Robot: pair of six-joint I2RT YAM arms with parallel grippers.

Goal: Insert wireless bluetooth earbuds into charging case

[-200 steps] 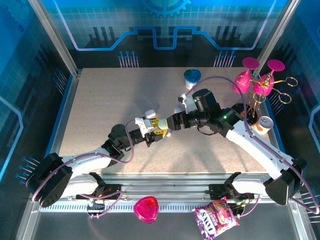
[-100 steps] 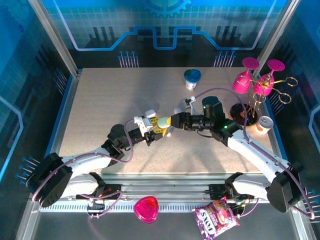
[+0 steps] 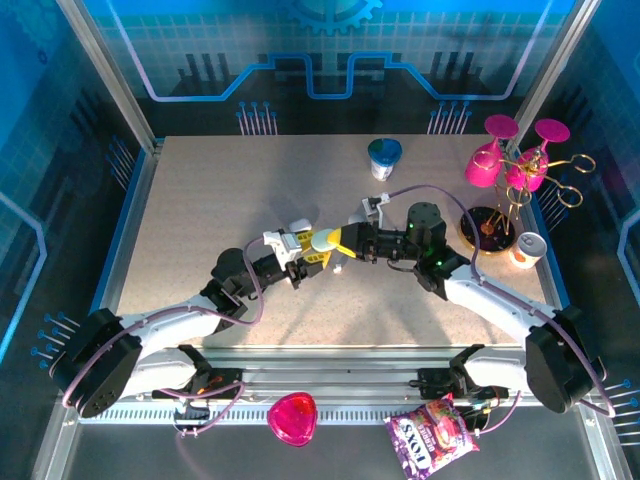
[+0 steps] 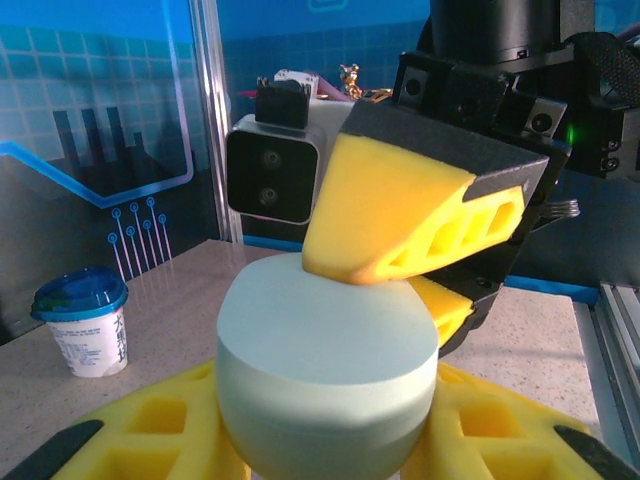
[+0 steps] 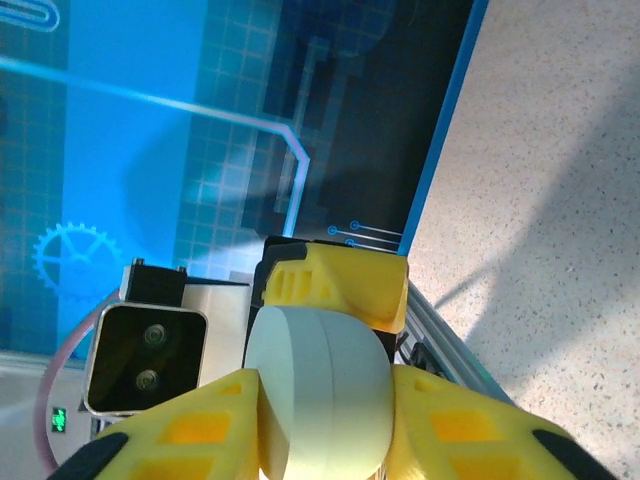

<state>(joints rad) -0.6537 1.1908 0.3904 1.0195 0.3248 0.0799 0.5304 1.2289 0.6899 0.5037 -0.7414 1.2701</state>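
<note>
Above the middle of the bench (image 3: 220,190), the 2 arms meet nose to nose around a pale, round charging case (image 3: 325,240), which is held up off the surface. The left gripper (image 3: 314,250) reaches in from the left and is clenched on the case. From the left wrist camera the case (image 4: 325,360) sits wedged between that gripper's 2 yellow foam fingers (image 4: 150,425), its flat top turned up.

The right gripper (image 3: 342,240) comes in from the opposite side. In the same wrist view, 1 of its yellow fingers (image 4: 385,215) rests on the top edge of the case, and the other shows just behind the case, lower down. From the right wrist camera the case (image 5: 320,385) is seen edge-on with a seam around its middle. The right gripper's fingers (image 5: 185,430) lie against both of its faces, so this gripper too is grasping the case. A yellow finger (image 5: 340,285) of the left gripper shows just behind it there.

Near the far edge stands a small white cup with a blue lid (image 3: 384,157), well apart from the grippers. At the right edge, 2 pink glasses (image 3: 487,165) hang on a gold wire stand, with a can (image 3: 527,250) just beside its dark base. On the rail in front of the arm bases lie a pink heart-shaped dish (image 3: 293,418) and a purple snack bag (image 3: 432,437).
</note>
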